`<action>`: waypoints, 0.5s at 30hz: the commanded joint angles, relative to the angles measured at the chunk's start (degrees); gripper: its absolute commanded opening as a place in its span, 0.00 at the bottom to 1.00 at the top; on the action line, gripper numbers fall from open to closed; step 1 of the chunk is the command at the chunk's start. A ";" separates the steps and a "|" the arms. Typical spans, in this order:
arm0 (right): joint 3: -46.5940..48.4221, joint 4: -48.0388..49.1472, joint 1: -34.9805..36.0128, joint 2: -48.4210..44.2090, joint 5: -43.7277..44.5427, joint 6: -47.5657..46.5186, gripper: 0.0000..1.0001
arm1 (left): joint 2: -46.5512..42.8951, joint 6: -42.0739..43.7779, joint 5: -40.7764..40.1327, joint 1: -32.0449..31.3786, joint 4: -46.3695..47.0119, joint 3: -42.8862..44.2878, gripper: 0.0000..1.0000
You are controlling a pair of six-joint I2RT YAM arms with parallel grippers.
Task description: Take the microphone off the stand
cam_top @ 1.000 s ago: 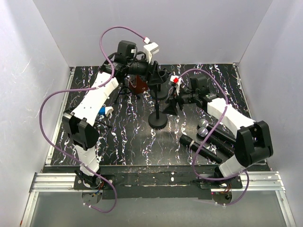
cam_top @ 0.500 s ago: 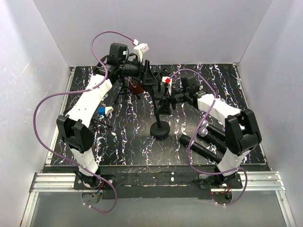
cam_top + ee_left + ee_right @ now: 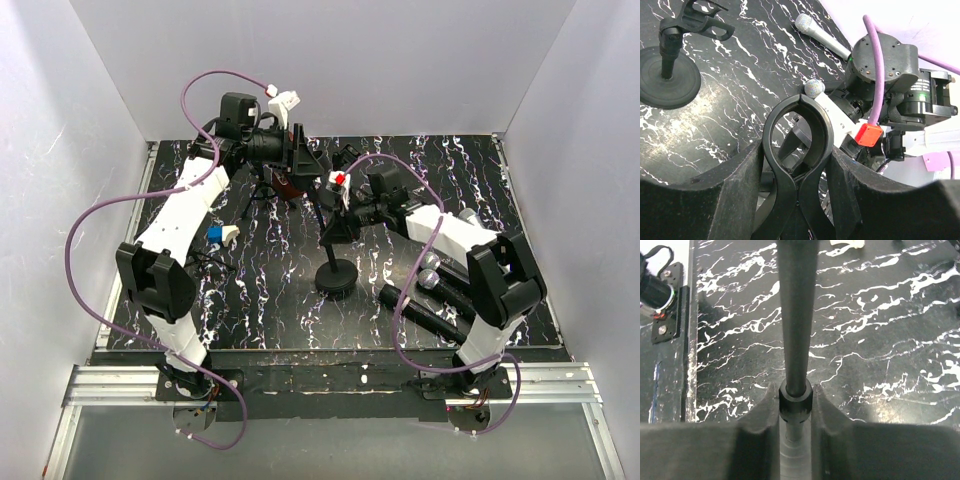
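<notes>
At the near edge an aluminium rail [image 3: 110,385] runs across, and both arms are bolted to it. Behind it lies the desk [image 3: 270,300], a black surface with thin white veins like marble. On its right part, beside the right arm, some microphones [image 3: 420,315] lie flat, with black bodies and silver heads. Which of them is the one for the task, I cannot tell. Just left of them stands the round stand base [image 3: 337,276]. From it the pole [image 3: 796,315] goes up and leans toward the far left. The right gripper [image 3: 794,389] has its fingers [image 3: 760,430] closed on this pole, and they press the collar from both sides. Higher and farther, the left gripper [image 3: 799,152] holds the clip [image 3: 800,100] at the top of the stand. Its fingers [image 3: 735,190] are tight on the two sides of the clip, and through the ring of the clip the things behind it can be seen. On the left part of the desk lies a small blue and white thing [image 3: 217,235]. Farther back are a second stand [image 3: 662,80] with its own clip and one silver microphone [image 3: 820,37] lying near the right edge. Purple cables [image 3: 85,230] hang in loops from both arms. Plain white walls [image 3: 400,60] close the desk on the left, the right and the far side.
</notes>
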 commanded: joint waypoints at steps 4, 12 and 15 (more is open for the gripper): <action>-1.58 4.25 1.79 -10.12 31.55 3.95 0.01 | -8.34 -2.29 -5.62 0.30 2.29 -4.25 0.00; -3.17 8.33 11.47 -13.48 59.68 5.09 0.01 | -9.14 -13.89 -32.38 -0.14 -1.41 -3.91 0.00; -1.85 3.23 11.03 -12.25 51.00 6.25 0.01 | -9.40 -13.46 -29.58 -0.14 -0.53 -3.91 0.00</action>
